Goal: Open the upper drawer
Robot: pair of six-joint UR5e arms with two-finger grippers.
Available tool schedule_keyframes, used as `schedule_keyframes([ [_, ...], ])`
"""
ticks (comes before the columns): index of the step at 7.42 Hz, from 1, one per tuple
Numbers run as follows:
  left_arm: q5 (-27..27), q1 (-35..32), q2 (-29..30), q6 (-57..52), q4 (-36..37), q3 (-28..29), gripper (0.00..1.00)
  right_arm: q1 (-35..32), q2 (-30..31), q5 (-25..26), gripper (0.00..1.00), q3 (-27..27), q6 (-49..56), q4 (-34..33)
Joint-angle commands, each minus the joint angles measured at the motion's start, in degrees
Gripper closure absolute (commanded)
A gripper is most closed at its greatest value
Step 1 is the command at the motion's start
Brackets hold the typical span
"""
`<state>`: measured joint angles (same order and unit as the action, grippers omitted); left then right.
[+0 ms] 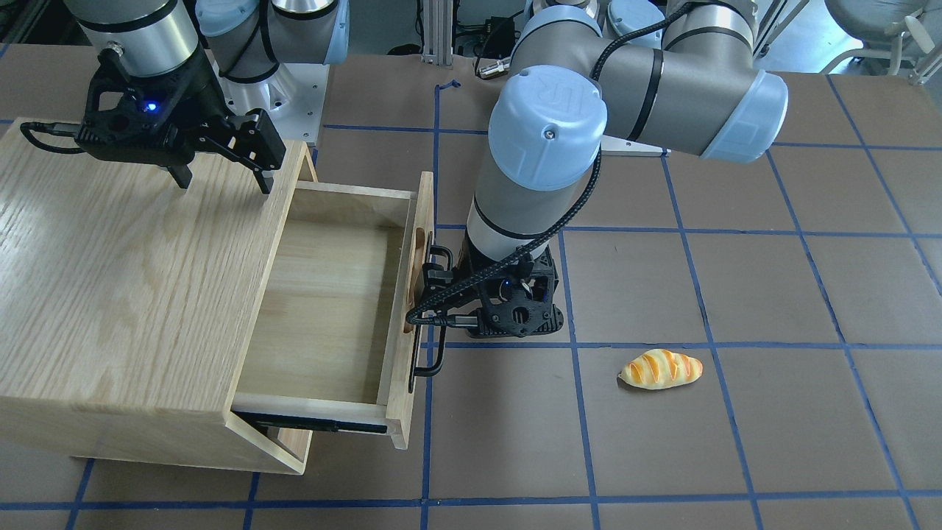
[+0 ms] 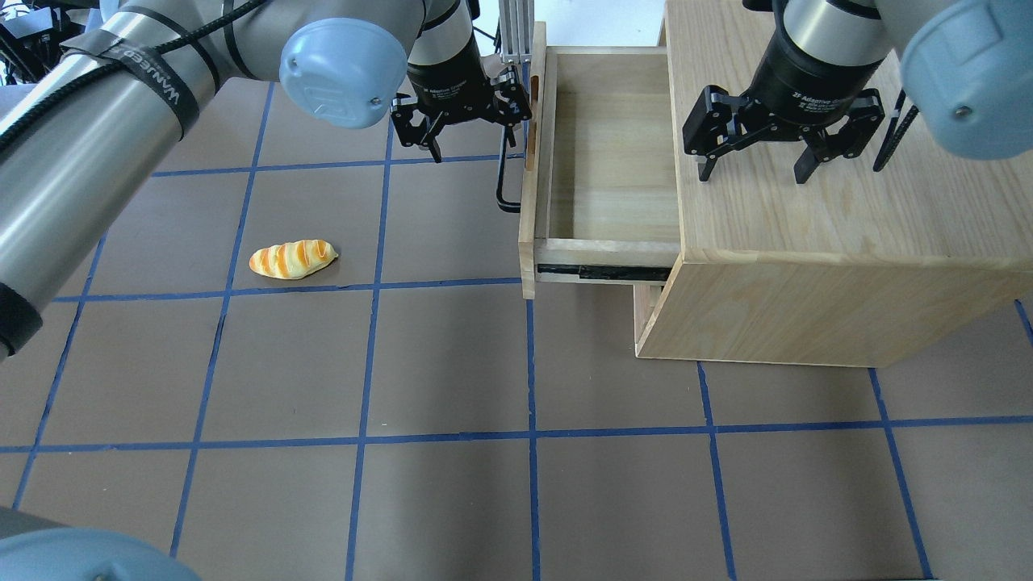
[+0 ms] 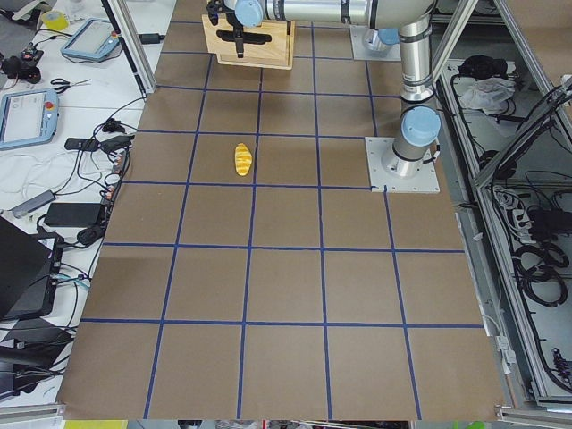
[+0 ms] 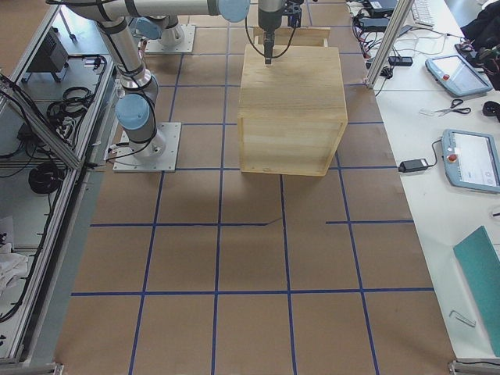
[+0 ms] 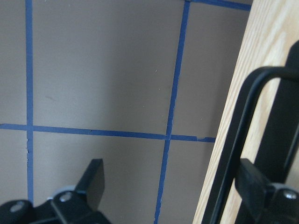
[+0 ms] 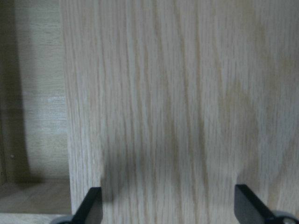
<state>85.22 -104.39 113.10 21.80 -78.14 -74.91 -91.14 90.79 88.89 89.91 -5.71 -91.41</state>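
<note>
The upper drawer (image 1: pixel 331 294) is a shallow light-wood drawer, pulled well out of the oak cabinet (image 1: pixel 110 294), and its inside is bare. Its front panel carries a long black bar handle (image 1: pixel 436 353). My left gripper (image 1: pixel 478 302) is open and points down at the handle. In the left wrist view the handle bar (image 5: pixel 233 140) runs between the open fingers, close to the right finger (image 5: pixel 257 184). My right gripper (image 1: pixel 223 180) is open and hovers just above the cabinet top (image 2: pixel 847 202). The drawer (image 2: pixel 613 161) and both grippers, left (image 2: pixel 472 137) and right (image 2: pixel 752 173), also show in the overhead view.
A toy bread roll (image 1: pixel 661 369) lies on the brown table with blue grid tape, out in front of the drawer. It also shows in the overhead view (image 2: pixel 292 259). The cabinet's lower part (image 2: pixel 654 323) sits under the pulled-out drawer.
</note>
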Motion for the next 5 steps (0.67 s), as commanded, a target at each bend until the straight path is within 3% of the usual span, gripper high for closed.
schedule_keyframes([
  [1, 1.00, 0.41, -0.42, -0.09, 0.00, -0.23, 0.00, 0.00, 0.00, 0.06, 0.00, 0.00, 0.00, 0.00],
  [5, 1.18, 0.68, -0.86, -0.52, -0.08, -0.50, 0.00, 0.00, 0.00, -0.03, 0.00, 0.00, 0.00, 0.00],
])
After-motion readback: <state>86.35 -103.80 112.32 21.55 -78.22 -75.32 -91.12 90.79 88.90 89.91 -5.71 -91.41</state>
